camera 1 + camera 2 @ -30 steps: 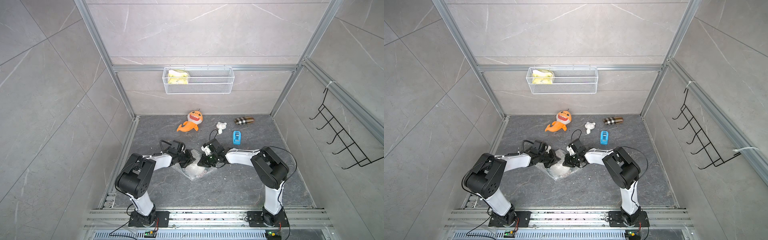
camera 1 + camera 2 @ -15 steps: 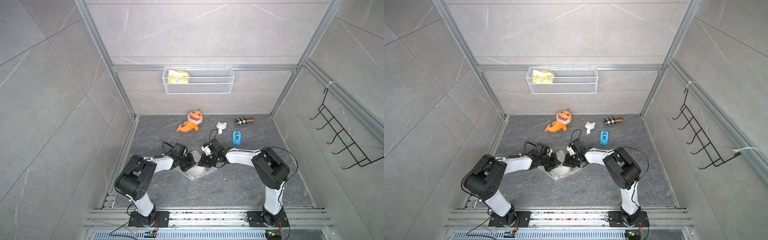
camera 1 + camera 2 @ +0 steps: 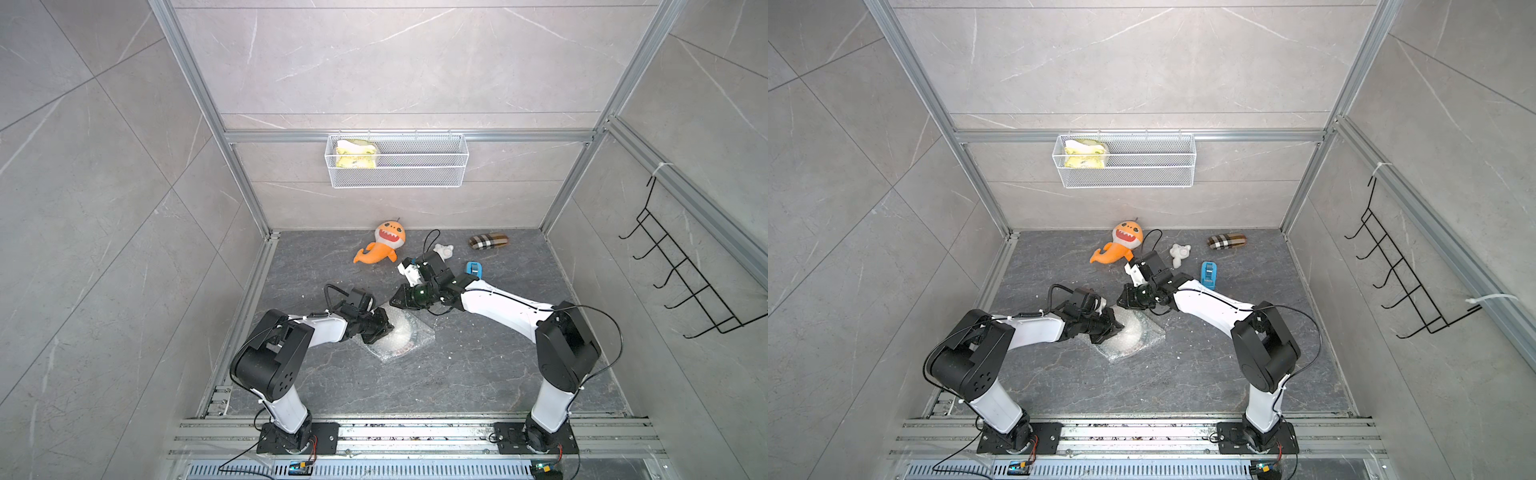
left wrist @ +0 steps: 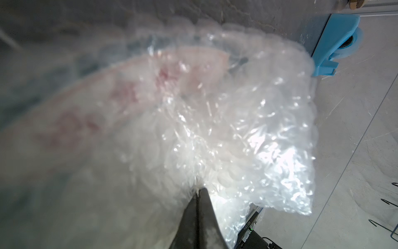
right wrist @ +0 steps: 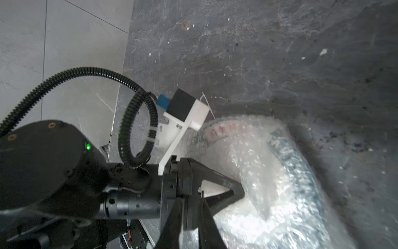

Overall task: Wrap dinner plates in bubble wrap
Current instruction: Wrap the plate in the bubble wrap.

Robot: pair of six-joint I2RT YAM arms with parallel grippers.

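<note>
The dinner plate (image 3: 405, 332) lies on the dark floor under crinkled clear bubble wrap (image 3: 419, 334), with its dark lettered rim and red marks showing through. Both top views show this bundle, bubble wrap (image 3: 1138, 334) included. My left gripper (image 3: 380, 328) sits over the bundle's left side. In the left wrist view it (image 4: 199, 190) is shut on a fold of bubble wrap (image 4: 247, 133) above the plate (image 4: 129, 92). My right gripper (image 3: 398, 298) hovers at the bundle's far corner. In the right wrist view it (image 5: 191, 198) shows a narrow gap with nothing seen in it.
At the back of the floor lie an orange shark plush (image 3: 384, 245), a small white toy (image 3: 444, 251), a plaid case (image 3: 488, 242) and a blue tape dispenser (image 3: 473, 269). A wire basket (image 3: 397, 178) hangs on the back wall. A black hook rack (image 3: 685, 282) is on the right wall.
My left gripper has drawn slightly toward the near side, still shut on the bubble wrap, and the fold has shifted with it. The right gripper has moved back to the far corner.
</note>
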